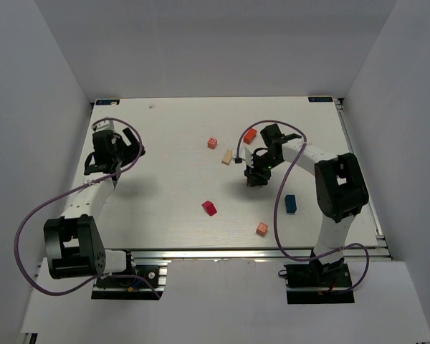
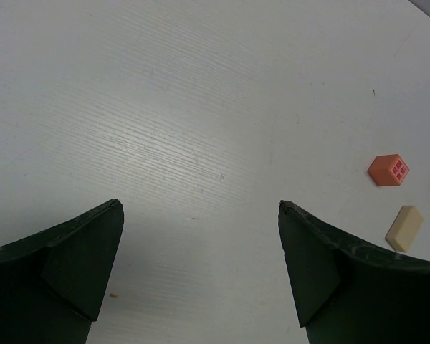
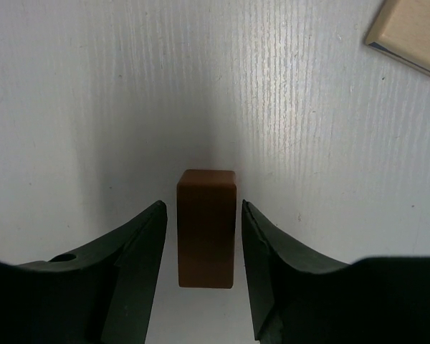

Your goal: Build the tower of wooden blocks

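Note:
A brown block (image 3: 206,229) rests on the white table between the fingers of my right gripper (image 3: 203,204), with a thin gap on each side, so the jaws are open and not touching it. In the top view the right gripper (image 1: 256,178) points down at mid-table and covers that block. Loose blocks lie apart around it: orange-red (image 1: 250,135), a tan bar (image 1: 227,157), pink-orange (image 1: 212,142), magenta-red (image 1: 210,208), blue (image 1: 291,203) and salmon (image 1: 261,228). My left gripper (image 2: 201,204) hangs wide open over bare table at the far left (image 1: 102,170).
The left wrist view shows the pink-orange cube (image 2: 388,170) and the tan bar (image 2: 404,228) off to its right. A corner of the tan bar (image 3: 408,32) shows at the top right of the right wrist view. White walls enclose the table (image 1: 165,122).

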